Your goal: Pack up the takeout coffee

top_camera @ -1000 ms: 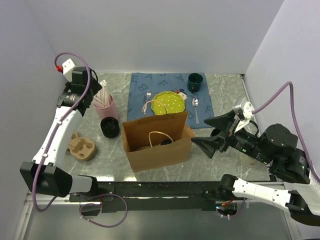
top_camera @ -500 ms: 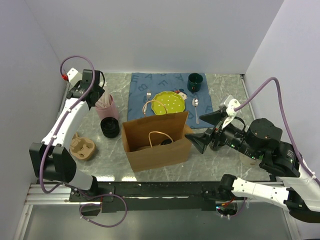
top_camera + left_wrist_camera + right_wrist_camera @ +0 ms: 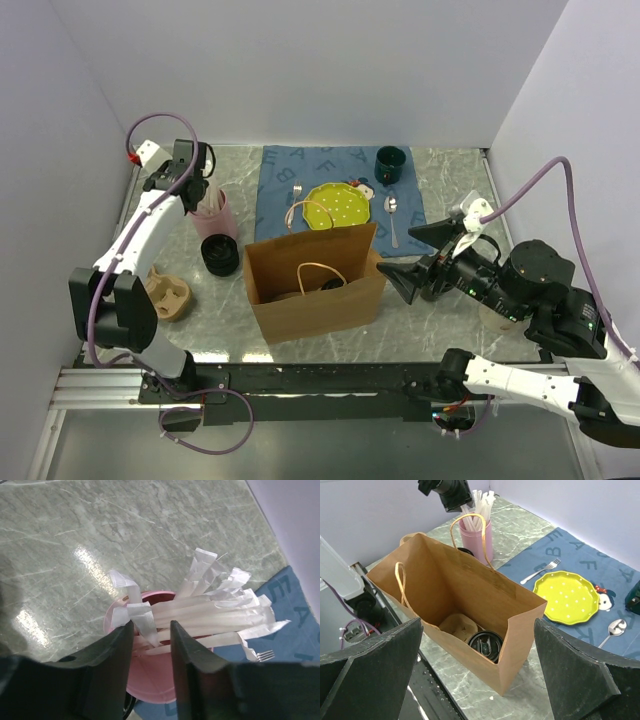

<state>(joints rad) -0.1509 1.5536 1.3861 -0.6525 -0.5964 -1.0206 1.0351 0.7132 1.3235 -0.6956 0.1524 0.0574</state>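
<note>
The takeout coffee [image 3: 485, 644], a black cup with a round black lid, stands inside the open brown paper bag [image 3: 465, 585] beside a cardboard holder [image 3: 460, 626]. From above it shows only as a dark shape [image 3: 330, 284] in the bag [image 3: 315, 305]. My right gripper [image 3: 478, 621] hangs wide open just right of the bag [image 3: 397, 252], holding nothing. My left gripper [image 3: 151, 627] hovers over the pink cup [image 3: 150, 680] of white wrapped straws [image 3: 215, 605]. Its jaws straddle one straw end with a gap still showing. In the top view it sits at the far left [image 3: 203, 187].
A black round container [image 3: 220, 255] sits in front of the pink cup [image 3: 215, 222]. A cardboard cup carrier [image 3: 165, 296] lies at the left. The blue placemat [image 3: 280, 180] holds a yellow-green plate [image 3: 337, 207], a spoon [image 3: 392, 215] and a dark green mug [image 3: 389, 163].
My left arm moved down toward the pink cup and its jaws narrowed around a straw. My right gripper barely moved, staying open.
</note>
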